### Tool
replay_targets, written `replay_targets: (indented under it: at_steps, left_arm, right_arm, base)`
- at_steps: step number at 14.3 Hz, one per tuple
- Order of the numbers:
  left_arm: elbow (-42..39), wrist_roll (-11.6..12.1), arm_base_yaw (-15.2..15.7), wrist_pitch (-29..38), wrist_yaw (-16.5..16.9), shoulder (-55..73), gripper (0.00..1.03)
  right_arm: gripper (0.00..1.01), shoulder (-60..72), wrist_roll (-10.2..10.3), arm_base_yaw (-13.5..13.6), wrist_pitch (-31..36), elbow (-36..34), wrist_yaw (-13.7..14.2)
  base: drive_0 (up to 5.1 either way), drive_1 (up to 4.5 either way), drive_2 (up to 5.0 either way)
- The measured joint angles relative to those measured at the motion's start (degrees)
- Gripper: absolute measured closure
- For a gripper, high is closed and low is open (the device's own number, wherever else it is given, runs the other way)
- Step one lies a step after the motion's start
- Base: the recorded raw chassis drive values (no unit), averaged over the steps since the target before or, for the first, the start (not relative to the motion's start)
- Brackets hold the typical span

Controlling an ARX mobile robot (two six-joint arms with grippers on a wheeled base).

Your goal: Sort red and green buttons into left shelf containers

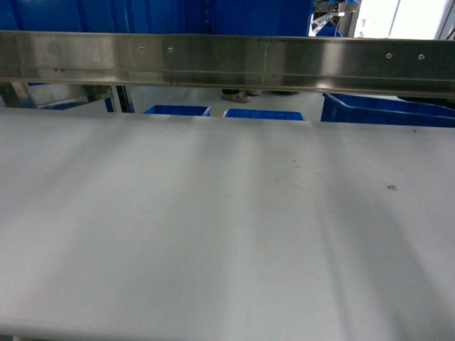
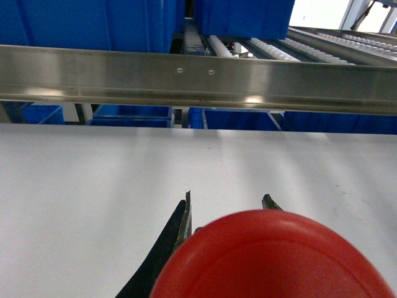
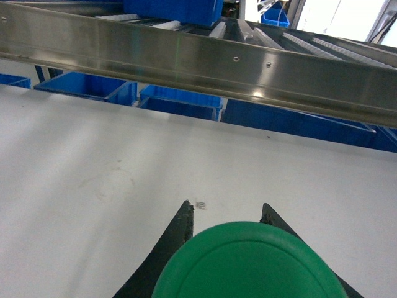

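On my left wrist camera, the left pincer point(image 2: 226, 208) has its two dark fingertips apart, with a red button point(image 2: 273, 257) filling the bottom of the view between them. Only the wide red cap shows. It seems to sit in the pincer's grip, though I cannot see the contact itself. Below and beyond it lies the pale surface point(image 2: 93, 186).

On my right wrist camera, the right pincer point(image 3: 226, 211) looks much the same: fingertips apart, a green button point(image 3: 248, 264) between them, its round cap covering the lower middle of the view. Again I cannot see where the fingers meet it. A tiny dark speck point(image 3: 200, 204) lies on the surface just beyond the left fingertip.

Farther out in both wrist views, a long steel rail point(image 2: 198, 77) runs left to right across the far edge of the surface. Behind and above it sit roller tracks point(image 2: 298, 46) and big blue bins point(image 2: 242, 15). More blue bins point(image 3: 180, 102) show under the rail, beyond the surface's far edge.

In the head view I see no pincer and no button, only the bare pale surface with a small dark mark point(image 1: 390, 187) to the right, the steel rail across the top, and blue bins beyond the far edge.
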Motion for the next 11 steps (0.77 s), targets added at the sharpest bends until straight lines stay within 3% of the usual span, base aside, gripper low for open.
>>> replay_targets:
  at_steps: [11]
  left_arm:
    - [0.0,0.0,0.0,-0.1,0.0,0.0,0.76]
  right_arm:
    - [0.75,0.0,0.0,0.0,0.0,0.0,0.0]
  base:
    - [-5.0,2.39,2.4]
